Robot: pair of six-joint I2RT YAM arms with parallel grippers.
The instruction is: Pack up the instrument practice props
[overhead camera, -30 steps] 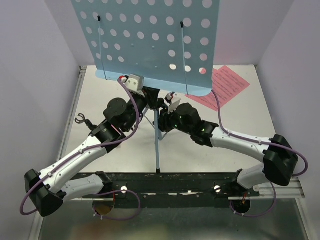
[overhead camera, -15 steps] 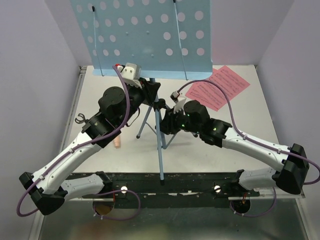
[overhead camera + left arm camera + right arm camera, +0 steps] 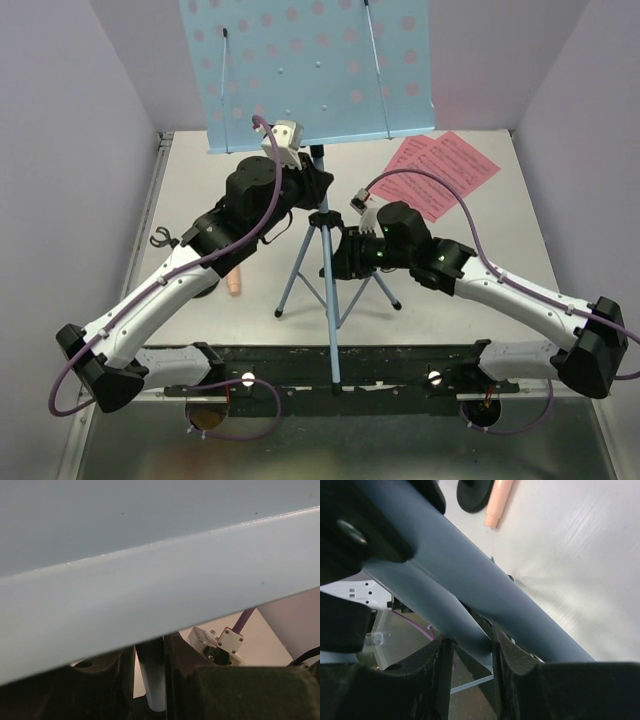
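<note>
The light-blue music stand stands between my arms, its hole-dotted desk (image 3: 310, 70) at the back and its tripod legs (image 3: 300, 280) spread toward the near rail. My left gripper (image 3: 308, 185) is shut on the stand's pole (image 3: 152, 680) just under the desk (image 3: 150, 580). My right gripper (image 3: 347, 255) is shut on a blue tube of the stand (image 3: 465, 625) near the leg hub. Two pink pages (image 3: 440, 175) lie at the back right. The beige-pink microphone (image 3: 234, 284) lies by the left arm, next to the black round base (image 3: 475, 495) of the mic stand.
A small black hook-shaped piece (image 3: 160, 238) lies near the left wall. The walls close in the table on the left, right and back. A black rail (image 3: 400, 360) runs along the near edge, and one stand leg (image 3: 333, 370) reaches over it.
The desk has swung up and back, away from the camera. The tripod legs now show spread out. Both arms followed, keeping their hold, and the microphone has come into view.
</note>
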